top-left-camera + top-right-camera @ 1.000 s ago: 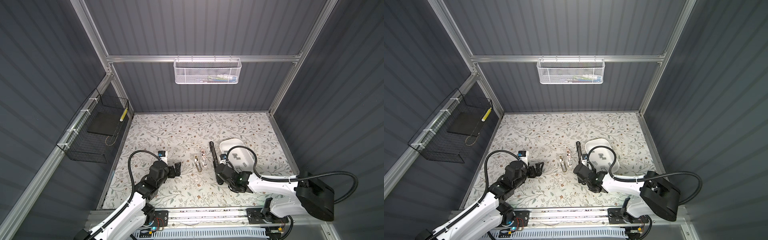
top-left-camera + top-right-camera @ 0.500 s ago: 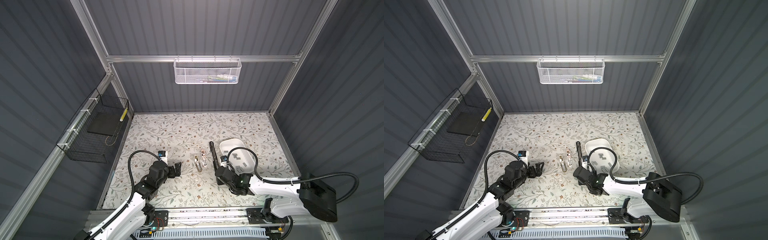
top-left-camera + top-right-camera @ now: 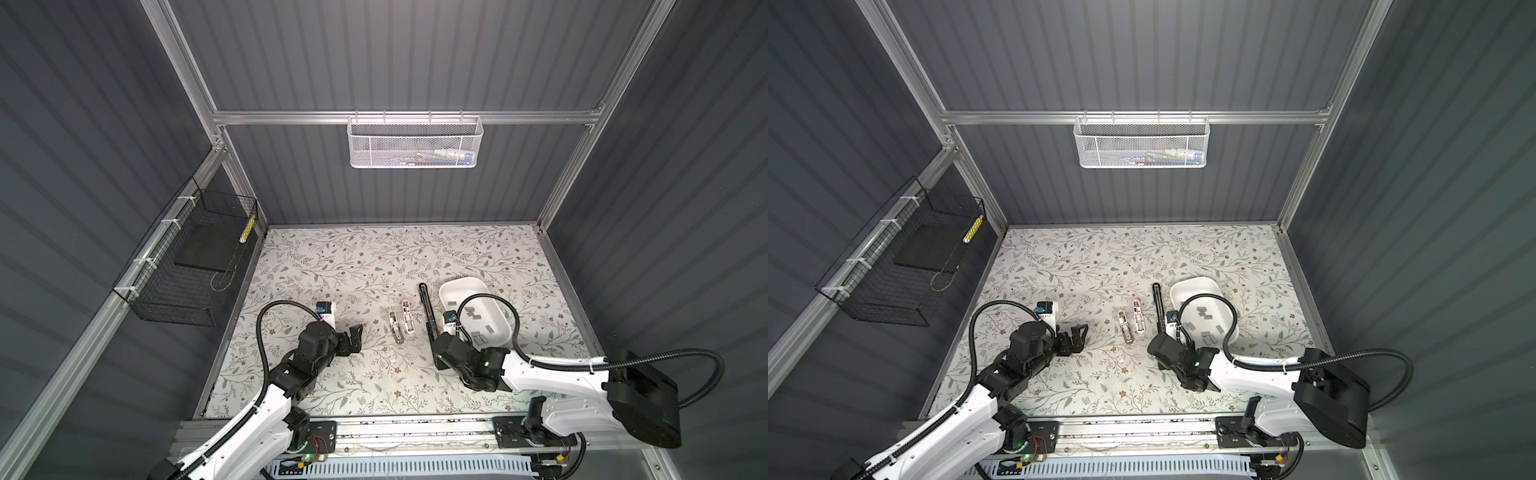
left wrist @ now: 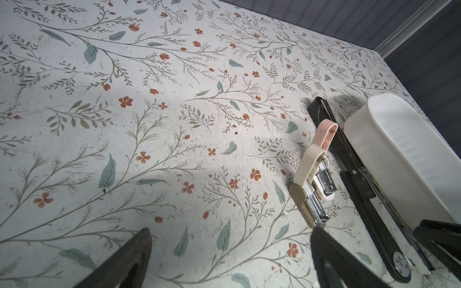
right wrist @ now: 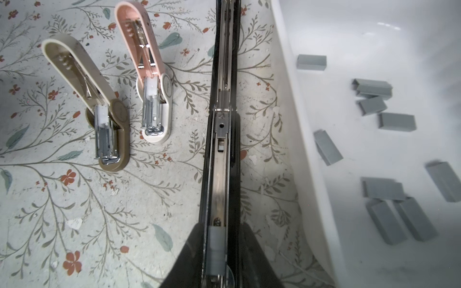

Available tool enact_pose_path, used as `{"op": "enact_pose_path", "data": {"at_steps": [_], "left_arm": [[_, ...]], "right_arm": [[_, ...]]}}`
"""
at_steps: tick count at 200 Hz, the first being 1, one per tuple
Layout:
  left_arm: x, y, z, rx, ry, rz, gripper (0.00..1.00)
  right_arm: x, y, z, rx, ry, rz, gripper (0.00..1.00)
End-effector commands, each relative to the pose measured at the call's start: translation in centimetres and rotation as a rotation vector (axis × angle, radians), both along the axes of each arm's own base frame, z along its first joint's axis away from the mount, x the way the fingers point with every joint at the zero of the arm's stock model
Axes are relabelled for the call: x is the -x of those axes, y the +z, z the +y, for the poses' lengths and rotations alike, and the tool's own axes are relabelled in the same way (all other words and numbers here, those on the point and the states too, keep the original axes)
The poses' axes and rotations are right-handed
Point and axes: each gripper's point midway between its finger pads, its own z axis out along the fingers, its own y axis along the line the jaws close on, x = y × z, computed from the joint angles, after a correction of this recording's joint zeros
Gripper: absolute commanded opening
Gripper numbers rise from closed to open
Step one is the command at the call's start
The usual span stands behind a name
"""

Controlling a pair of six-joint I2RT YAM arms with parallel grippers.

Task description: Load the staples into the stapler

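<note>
The long black stapler [image 3: 428, 307] [image 5: 220, 149] lies opened flat on the floral table, beside the white tray [image 3: 461, 280] [image 5: 299, 124]. Several grey staples [image 5: 396, 122] [image 3: 478, 316] lie loose in the tray. One grey strip [image 5: 216, 246] sits in the stapler's metal channel at its near end. My right gripper [image 5: 219, 230] [image 3: 439, 361] straddles that end, its fingers standing apart on either side of the rails, off the strip. To the left, my left gripper [image 3: 356, 336] [image 4: 230, 232] hovers wide open over bare table, holding nothing.
Two small staplers lie open between the arms: a beige one [image 3: 395, 326] [image 5: 109, 129] and a pink-and-white one [image 3: 407, 318] [image 5: 152, 99]. A white mesh basket [image 3: 415, 145] hangs on the back wall. A black wire basket [image 3: 195, 266] hangs on the left wall.
The right gripper's fingers have spread apart around the stapler's near end, leaving the grey strip in the channel. The left arm has not moved.
</note>
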Motion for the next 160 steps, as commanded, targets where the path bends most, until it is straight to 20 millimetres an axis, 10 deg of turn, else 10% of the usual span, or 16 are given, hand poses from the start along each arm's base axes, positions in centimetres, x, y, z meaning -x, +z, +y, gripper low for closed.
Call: {"op": "enact_pose_path", "data": {"at_steps": [1,40,83,130,160], "left_arm": [[-0.2,0.8,-0.1,0.003,-0.001,-0.018,0.99],[-1.9,6.6,-0.4,0.04,0.003,-0.219,0.99],[-5.7,13.0,-2.4,0.014,-0.024,-0.465,0.99],[-9.7,10.4,-4.9,-0.132,-0.091,-0.576,0.99],[-12.3,7.4,-4.5,-0.249,-0.032,-0.597,0.99]], "right_arm": [[-0.3,1.6,-1.3,0.021,-0.035,-0.056,0.44],[-1.9,8.0,-5.1,-0.026,-0.254,-0.231,0.99],[-3.2,13.9,-7.5,-0.064,-0.279,-0.458,0.99],[-6.9,11.6,-11.7,-0.02,-0.41,-0.325,0.98],[-9.2,8.7,-11.0,-0.037,-0.396,-0.215,0.66]]}}
